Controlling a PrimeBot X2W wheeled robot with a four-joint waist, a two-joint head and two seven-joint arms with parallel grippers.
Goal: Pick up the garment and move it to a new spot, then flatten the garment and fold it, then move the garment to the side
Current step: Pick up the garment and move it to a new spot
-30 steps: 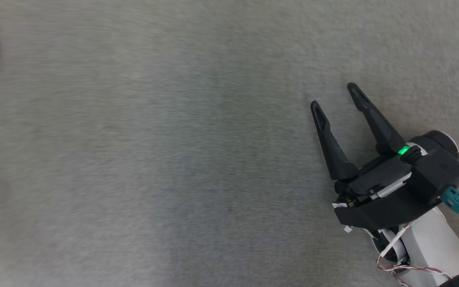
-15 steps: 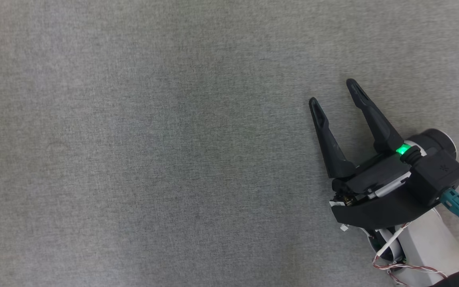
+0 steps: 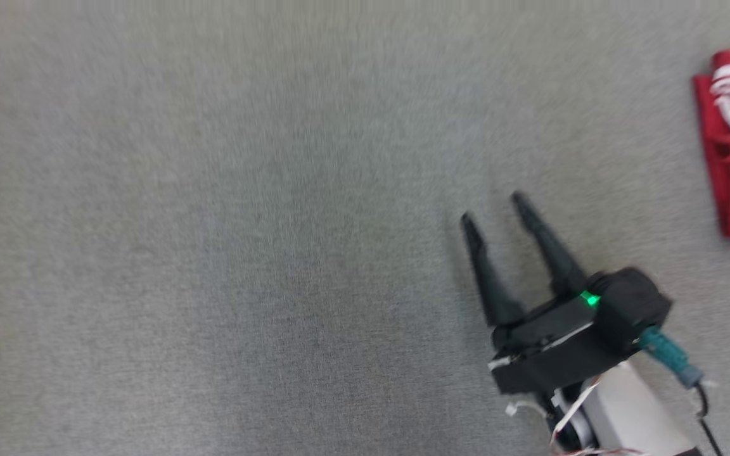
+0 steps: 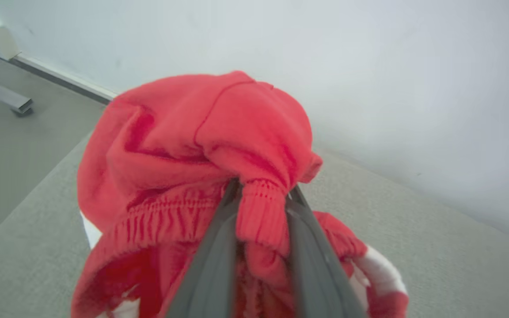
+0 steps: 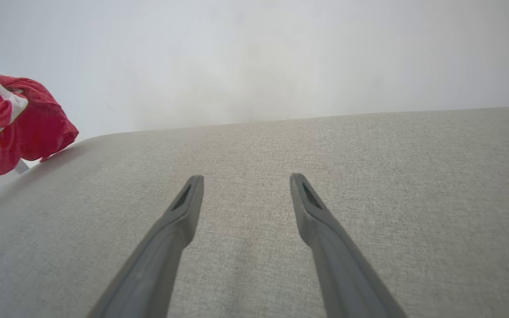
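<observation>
Left end effector [image 4: 263, 187] clamped on red garment [image 4: 192, 145] — right end effector [image 5: 246, 176] spread wide over grey surface [image 5: 391, 150].

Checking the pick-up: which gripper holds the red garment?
The left gripper, clamped on the red garment; the right gripper stands open and empty.

We can read no text, label, brand, number or sign in any view. The head view is blurred by motion, and nothing printed shows legibly there.
</observation>
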